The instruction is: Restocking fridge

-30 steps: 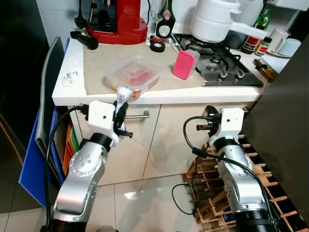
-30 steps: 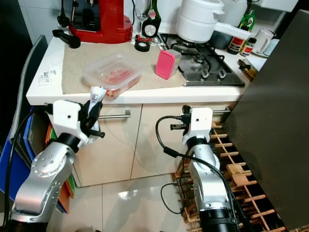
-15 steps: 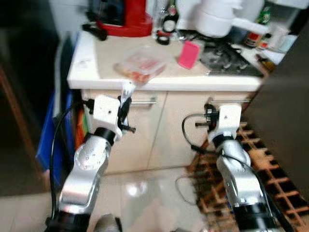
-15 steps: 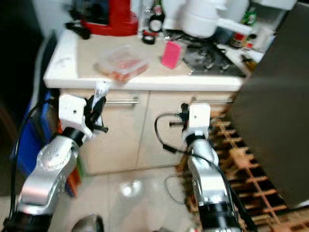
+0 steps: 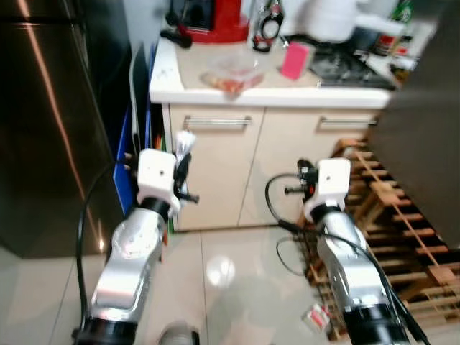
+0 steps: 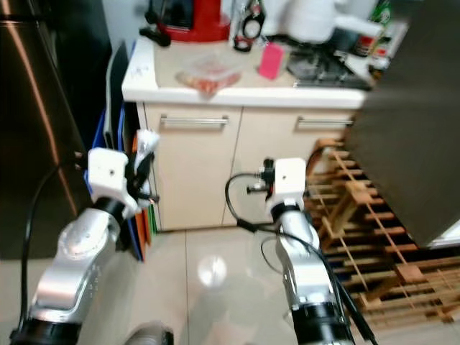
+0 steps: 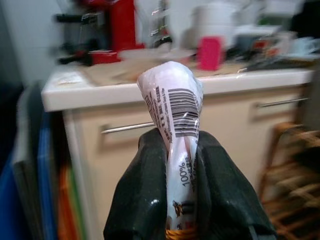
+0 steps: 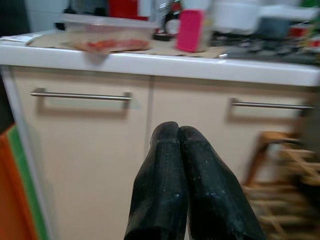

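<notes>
At 10 o'clock from the head camera's centre, the left gripper (image 7: 181,165) pinches a white barcoded packet (image 7: 172,115) upright before the cream cabinet (image 5: 215,165). At 3 o'clock, the right gripper (image 8: 178,150) hangs with fingers pressed together.

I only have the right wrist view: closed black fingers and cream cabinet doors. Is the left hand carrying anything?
Observer: Yes, the left hand is clamped on a white wrapped packet with a barcode, standing upright between its fingers.
Operator: What's beside the robot on its left?
Observer: A tall dark fridge, door closed, left of the counter.
Operator: Anything on the floor near me?
Observer: A wooden rack stands by the right arm, at floor level.
</notes>
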You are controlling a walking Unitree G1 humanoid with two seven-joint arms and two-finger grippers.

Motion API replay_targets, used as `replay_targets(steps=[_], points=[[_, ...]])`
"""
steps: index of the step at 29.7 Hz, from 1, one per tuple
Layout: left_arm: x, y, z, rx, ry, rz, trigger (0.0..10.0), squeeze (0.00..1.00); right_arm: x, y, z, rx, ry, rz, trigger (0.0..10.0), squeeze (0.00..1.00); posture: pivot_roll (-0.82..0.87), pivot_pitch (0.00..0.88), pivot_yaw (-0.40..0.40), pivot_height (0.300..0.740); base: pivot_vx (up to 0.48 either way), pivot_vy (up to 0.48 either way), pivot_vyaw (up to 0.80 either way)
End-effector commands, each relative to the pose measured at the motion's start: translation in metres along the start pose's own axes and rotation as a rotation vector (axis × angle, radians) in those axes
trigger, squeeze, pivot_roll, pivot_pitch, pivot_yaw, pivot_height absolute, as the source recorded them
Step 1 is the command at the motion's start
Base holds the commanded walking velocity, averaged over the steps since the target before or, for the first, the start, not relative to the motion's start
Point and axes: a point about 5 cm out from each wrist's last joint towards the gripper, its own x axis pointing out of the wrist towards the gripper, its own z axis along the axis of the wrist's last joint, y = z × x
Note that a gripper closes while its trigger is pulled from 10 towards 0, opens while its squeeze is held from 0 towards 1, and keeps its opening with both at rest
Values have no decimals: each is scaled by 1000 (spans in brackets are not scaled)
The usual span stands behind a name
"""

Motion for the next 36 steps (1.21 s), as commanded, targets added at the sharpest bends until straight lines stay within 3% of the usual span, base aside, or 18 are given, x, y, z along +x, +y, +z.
replay_targets(steps=[1,6,17,36], points=[[2,0,3,10,-12,-1,10000,0,2,0,3,6,-17,2,10000,0,86,0,-88,740,0,0,0],[3,-1,3,16,-12,2,10000,0,3,5,6,-28,-30,45,10000,0,89,0,-88,740,0,0,299],[0,-4,2,54,-9,-2,10000,0,8,3,4,-6,-31,43,10000,0,112,0,-87,740,0,0,665],[-9,-14,5,-10,-34,-119,10000,0,10,2,-1,-1,-29,16,10000,0,111,0,-75,740,0,-472,99]])
